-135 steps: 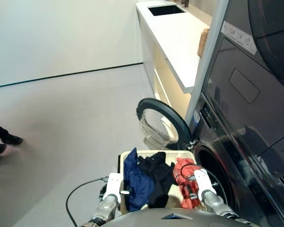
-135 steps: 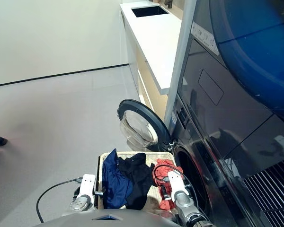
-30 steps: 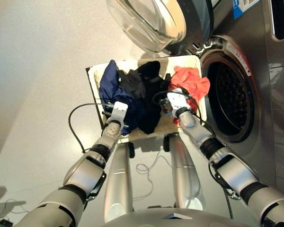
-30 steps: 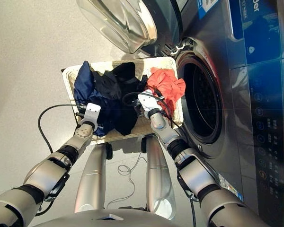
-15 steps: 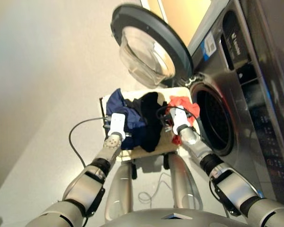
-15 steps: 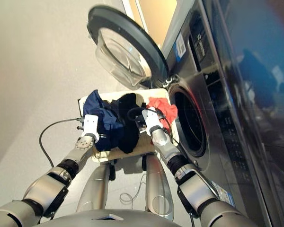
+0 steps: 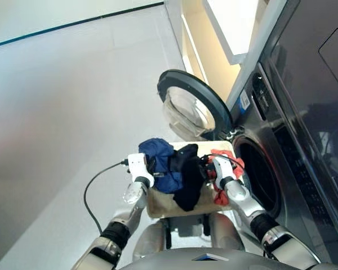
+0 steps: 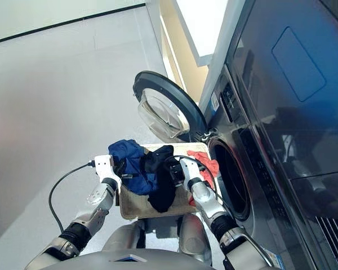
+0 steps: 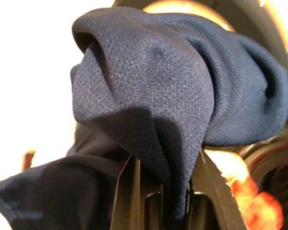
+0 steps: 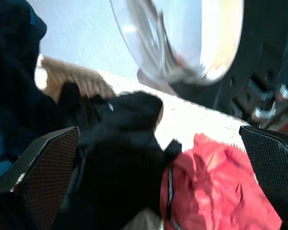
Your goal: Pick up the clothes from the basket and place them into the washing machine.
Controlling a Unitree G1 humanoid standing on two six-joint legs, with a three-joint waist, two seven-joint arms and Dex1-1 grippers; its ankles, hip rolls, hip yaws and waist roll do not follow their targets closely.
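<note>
Pale grey floor [image 7: 62, 112] fills most of my head view now that the camera has tilted up from where it was a second ago; the things themselves haven't shifted with it. What has really changed is on my left: the navy garment [image 7: 160, 157] is bunched higher than before, and the left wrist view shows its mesh cloth pinched between the closed fingers of the left claw [image 9: 161, 201], so I judge the first pick is made. My right claw [image 10: 153, 167] hangs with fingers spread wide and empty over the black garment [image 10: 120, 143] and the red-orange garment [image 10: 211, 177], both lying in the basket [image 7: 158, 205]. Just beside the basket on my right, the washing machine [image 7: 270, 185] has its door [image 7: 191, 109] swung open, drum free to load
</note>
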